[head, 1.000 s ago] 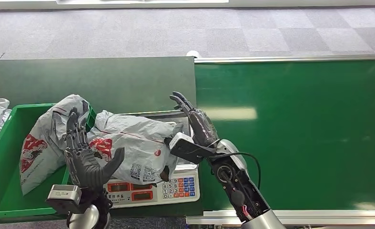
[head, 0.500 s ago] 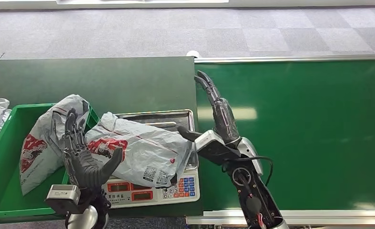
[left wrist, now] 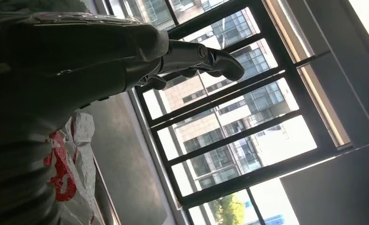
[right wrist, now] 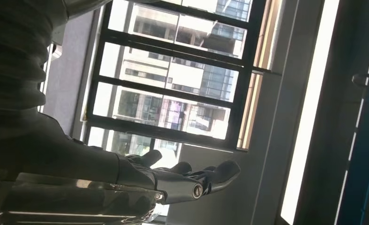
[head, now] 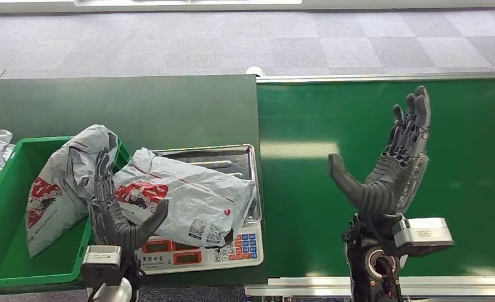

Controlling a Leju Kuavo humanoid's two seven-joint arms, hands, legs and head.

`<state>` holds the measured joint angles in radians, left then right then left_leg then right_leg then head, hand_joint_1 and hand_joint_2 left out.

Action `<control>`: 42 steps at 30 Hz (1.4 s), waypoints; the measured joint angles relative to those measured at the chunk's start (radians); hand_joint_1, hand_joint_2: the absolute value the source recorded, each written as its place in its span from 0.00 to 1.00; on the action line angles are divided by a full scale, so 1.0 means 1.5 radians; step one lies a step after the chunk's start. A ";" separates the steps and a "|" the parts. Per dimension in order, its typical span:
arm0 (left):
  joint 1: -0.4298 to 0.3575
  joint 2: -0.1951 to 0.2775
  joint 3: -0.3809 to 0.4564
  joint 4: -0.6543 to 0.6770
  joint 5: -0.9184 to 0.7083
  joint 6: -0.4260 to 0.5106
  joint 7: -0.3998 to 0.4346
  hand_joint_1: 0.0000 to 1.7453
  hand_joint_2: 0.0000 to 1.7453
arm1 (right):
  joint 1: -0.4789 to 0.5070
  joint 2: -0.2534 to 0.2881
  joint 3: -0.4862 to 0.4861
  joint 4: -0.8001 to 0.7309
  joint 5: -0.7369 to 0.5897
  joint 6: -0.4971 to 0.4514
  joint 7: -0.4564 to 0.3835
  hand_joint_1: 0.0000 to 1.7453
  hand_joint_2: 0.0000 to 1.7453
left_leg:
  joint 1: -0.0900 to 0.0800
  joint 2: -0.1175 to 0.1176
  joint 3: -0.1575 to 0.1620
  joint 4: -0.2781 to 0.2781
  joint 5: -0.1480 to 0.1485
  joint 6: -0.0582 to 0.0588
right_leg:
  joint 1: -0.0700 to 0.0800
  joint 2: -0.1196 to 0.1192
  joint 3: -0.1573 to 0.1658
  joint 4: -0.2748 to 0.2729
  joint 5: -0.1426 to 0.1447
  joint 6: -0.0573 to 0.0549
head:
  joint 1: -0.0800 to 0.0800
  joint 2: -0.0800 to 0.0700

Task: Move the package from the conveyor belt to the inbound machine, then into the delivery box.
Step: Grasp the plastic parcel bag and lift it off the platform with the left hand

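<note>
Package lying on the inbound machine, awaiting the lift into the delivery box.

The package is resting across the scale tray, long axis running toward the green box. Left hand, fingers spread, is held above its box-side end, grasping nothing; it should be gripping there firmly. Right hand is hovering released above the belt.
</note>
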<state>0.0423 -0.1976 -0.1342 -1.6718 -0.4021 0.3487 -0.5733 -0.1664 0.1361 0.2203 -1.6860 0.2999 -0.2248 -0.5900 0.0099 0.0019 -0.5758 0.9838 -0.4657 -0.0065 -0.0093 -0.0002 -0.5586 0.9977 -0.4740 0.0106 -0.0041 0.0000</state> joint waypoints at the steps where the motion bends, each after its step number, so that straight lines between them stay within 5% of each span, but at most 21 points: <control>1: -0.002 0.000 -0.003 0.004 -0.035 0.009 0.017 0.00 1.00 | 0.012 0.001 -0.005 -0.017 -0.003 -0.003 -0.003 0.00 1.00 | 0.000 0.000 0.000 0.000 0.000 0.000 | 0.000 0.000 0.000 0.000 0.000 0.000 | 0.000 0.000; 9: -0.051 0.000 -0.035 0.101 -0.361 0.052 0.230 0.00 1.00 | 0.075 0.010 -0.023 -0.099 0.006 -0.005 -0.013 0.00 1.00 | 0.000 0.000 0.000 0.000 0.000 0.000 | 0.000 0.000 0.000 0.000 0.000 0.000 | 0.000 0.000; 16: -0.101 -0.005 -0.044 0.206 -0.421 0.010 0.294 0.00 1.00 | 0.078 0.021 -0.021 -0.105 0.008 0.031 -0.012 0.00 1.00 | 0.000 0.000 0.001 0.000 0.000 0.000 | 0.000 0.000 0.001 0.000 0.000 0.000 | 0.000 0.000; 20: -0.126 -0.007 -0.042 0.260 -0.422 -0.011 0.303 0.99 1.00 | 0.071 0.026 -0.018 -0.102 0.007 0.043 -0.009 0.00 1.00 | 0.000 0.000 0.000 0.000 0.000 0.000 | 0.000 0.000 0.001 0.000 0.000 0.000 | 0.000 0.000; 39: -0.178 -0.015 -0.010 0.374 -0.406 -0.076 0.307 1.00 1.00 | 0.040 0.036 0.015 -0.049 0.039 0.072 0.006 0.00 1.00 | 0.000 0.000 0.003 0.000 0.000 0.000 | 0.000 0.000 0.004 0.000 0.000 0.000 | 0.000 0.000; 42: -0.180 -0.017 -0.002 0.382 -0.366 -0.071 0.268 1.00 1.00 | 0.040 0.036 0.016 -0.045 0.041 0.070 0.006 0.00 1.00 | 0.000 0.000 0.005 0.000 0.000 0.000 | 0.000 0.000 0.005 0.000 0.000 0.000 | 0.000 0.000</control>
<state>-0.2278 -0.2229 -0.1372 -1.0992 -0.9505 0.2423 -0.1708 -0.1064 0.1904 0.2438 -1.7533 0.3611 -0.1193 -0.5806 0.0099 0.0019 -0.5690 0.9835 -0.4658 -0.0065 -0.0093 -0.0002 -0.5506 0.9978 -0.4742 0.0104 -0.0040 0.0000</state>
